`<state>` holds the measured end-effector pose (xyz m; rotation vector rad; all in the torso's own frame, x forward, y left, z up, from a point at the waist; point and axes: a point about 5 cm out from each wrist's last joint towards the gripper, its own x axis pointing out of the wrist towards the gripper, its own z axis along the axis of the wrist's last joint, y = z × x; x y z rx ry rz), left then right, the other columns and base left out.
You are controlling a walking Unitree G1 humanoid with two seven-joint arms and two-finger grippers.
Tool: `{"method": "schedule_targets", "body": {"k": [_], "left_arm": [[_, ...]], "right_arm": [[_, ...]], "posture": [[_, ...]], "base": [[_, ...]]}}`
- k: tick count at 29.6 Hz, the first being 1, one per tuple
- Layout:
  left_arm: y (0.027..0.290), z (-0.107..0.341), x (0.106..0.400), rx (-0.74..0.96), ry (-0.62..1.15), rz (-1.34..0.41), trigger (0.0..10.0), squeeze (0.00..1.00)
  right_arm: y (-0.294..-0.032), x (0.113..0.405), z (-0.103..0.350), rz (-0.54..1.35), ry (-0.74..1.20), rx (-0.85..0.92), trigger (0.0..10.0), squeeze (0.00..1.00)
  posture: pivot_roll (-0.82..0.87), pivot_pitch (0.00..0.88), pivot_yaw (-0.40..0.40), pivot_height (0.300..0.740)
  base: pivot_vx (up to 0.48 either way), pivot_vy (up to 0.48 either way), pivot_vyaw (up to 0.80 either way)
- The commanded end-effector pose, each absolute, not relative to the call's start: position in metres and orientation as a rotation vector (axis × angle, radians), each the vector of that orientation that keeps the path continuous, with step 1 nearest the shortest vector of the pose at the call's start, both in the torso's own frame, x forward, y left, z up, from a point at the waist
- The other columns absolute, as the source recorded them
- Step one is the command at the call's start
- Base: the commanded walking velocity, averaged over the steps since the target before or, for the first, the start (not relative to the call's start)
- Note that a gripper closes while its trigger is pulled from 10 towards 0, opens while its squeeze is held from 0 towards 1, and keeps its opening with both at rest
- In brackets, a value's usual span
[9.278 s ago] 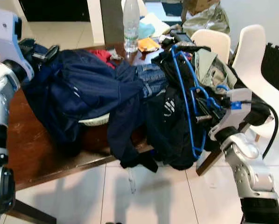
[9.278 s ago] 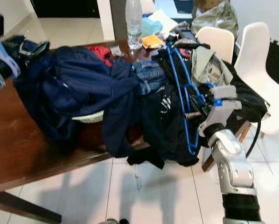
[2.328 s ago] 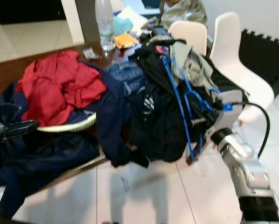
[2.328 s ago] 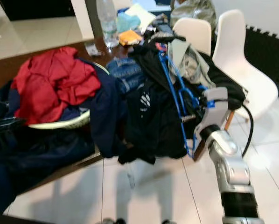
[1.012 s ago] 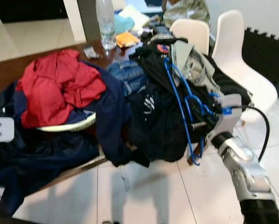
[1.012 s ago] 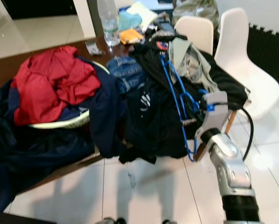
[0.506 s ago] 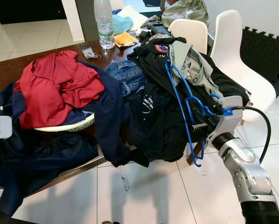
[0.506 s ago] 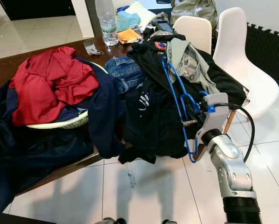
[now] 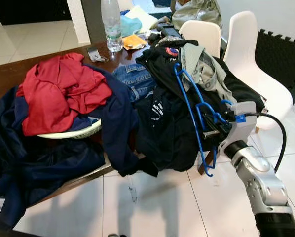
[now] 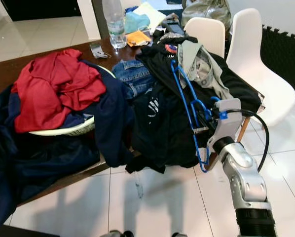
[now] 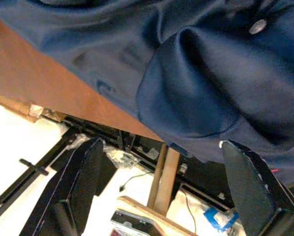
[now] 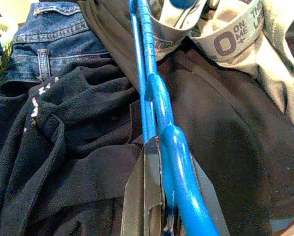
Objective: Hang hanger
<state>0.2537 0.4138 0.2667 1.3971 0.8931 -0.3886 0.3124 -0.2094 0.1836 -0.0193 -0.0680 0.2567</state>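
Your blue plastic clothes hanger (image 9: 193,111) stands against the heap of black garments (image 9: 167,123) at the right edge of the dark wooden tabletop (image 9: 9,79), its lower end hanging down past the edge over the white tiled floor (image 9: 152,207). Your right gripper (image 9: 212,129) has its black fingers (image 12: 146,196) clamped on the hanger's blue bar, just beside a grey-green garment with printed lettering (image 12: 235,39). A pair of blue jeans (image 9: 134,79) lies just beyond the black heap. Further left you see a crumpled red garment (image 9: 61,96) resting in a pale basket (image 9: 73,132), with navy blue clothing (image 9: 39,158) draped around it. A clear plastic bottle (image 9: 111,22) stands at the far side. Two white chairs (image 9: 246,54) sit to the right. Your left gripper (image 11: 161,191) hangs with its fingers (image 11: 80,182) spread apart beside the tabletop's edge, near navy cloth.
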Motion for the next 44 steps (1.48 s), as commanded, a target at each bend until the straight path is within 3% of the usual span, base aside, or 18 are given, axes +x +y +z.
{"method": "schedule_targets", "body": {"k": [1, 8, 19, 20, 22, 23, 44], "left_arm": [[0.414, 0.253, 0.255, 1.401, 0.916, -0.415, 10.0, 0.0], [0.398, 0.222, 0.265, 1.358, 0.864, -0.506, 10.0, 0.0], [0.392, 0.213, 0.268, 1.332, 0.848, -0.562, 10.0, 0.0], [0.396, 0.213, 0.264, 1.323, 0.877, -0.566, 8.2, 0.0], [0.398, 0.214, 0.262, 1.317, 0.895, -0.569, 8.2, 0.0], [0.399, 0.214, 0.261, 1.316, 0.9, -0.568, 0.0, 0.0], [0.406, 0.222, 0.254, 1.313, 0.905, -0.548, 0.0, 0.0]], "right_arm": [[-0.21, 0.31, 0.183, 0.255, -0.064, -0.027, 10.0, 0.0], [-0.212, 0.308, 0.184, 0.252, -0.064, -0.031, 10.0, 0.0], [-0.211, 0.309, 0.183, 0.252, -0.061, -0.029, 10.0, 0.0], [-0.212, 0.309, 0.182, 0.25, -0.058, -0.029, 10.0, 0.0], [-0.212, 0.309, 0.182, 0.249, -0.057, -0.028, 10.0, 0.0], [-0.212, 0.308, 0.182, 0.248, -0.057, -0.028, 10.0, 0.0], [-0.211, 0.308, 0.181, 0.252, -0.056, -0.025, 10.0, 0.0]], "posture": [[0.14, 0.207, 0.024, 0.74], [0.13, 0.209, 0.024, 0.74], [0.14, 0.21, 0.027, 0.74], [0.14, 0.212, 0.029, 0.74], [0.14, 0.212, 0.029, 0.74], [0.14, 0.212, 0.03, 0.74], [0.14, 0.208, 0.03, 0.74]], "base": [[0.0, 0.0, 0.0], [0.0, 0.0, 0.0], [0.0, 0.0, 0.0], [0.0, 0.0, 0.0], [0.0, 0.0, 0.0], [0.0, 0.0, 0.0], [0.0, 0.0, 0.0]]}}
